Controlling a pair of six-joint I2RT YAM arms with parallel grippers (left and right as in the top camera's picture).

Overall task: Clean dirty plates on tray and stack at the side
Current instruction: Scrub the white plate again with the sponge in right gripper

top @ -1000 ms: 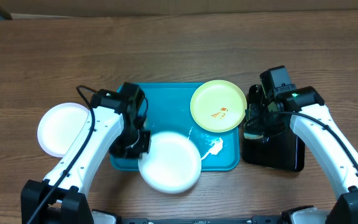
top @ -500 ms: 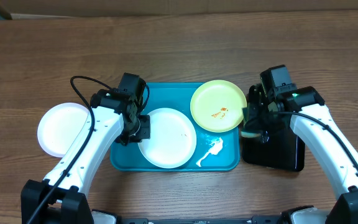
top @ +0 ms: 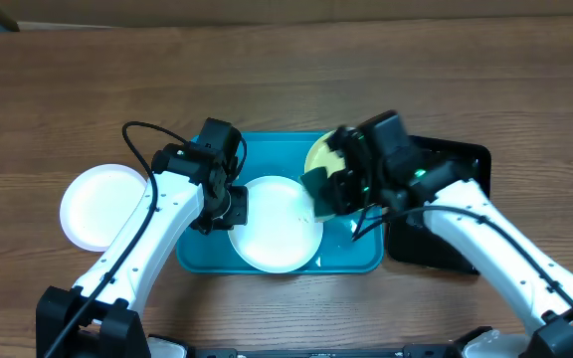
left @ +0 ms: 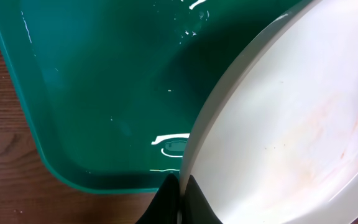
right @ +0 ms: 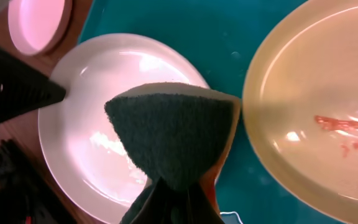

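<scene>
While the smeared white plate is held above the blue tray, rim pinched by the left gripper, the right gripper has swung over from the black tray (contact unclear), clamping a sponge over the plate's right edge; scrubbing looks imminent.

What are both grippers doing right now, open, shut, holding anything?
Left gripper: closed on the white plate, pinching its rim.
Right gripper: closed on the sponge.
</scene>
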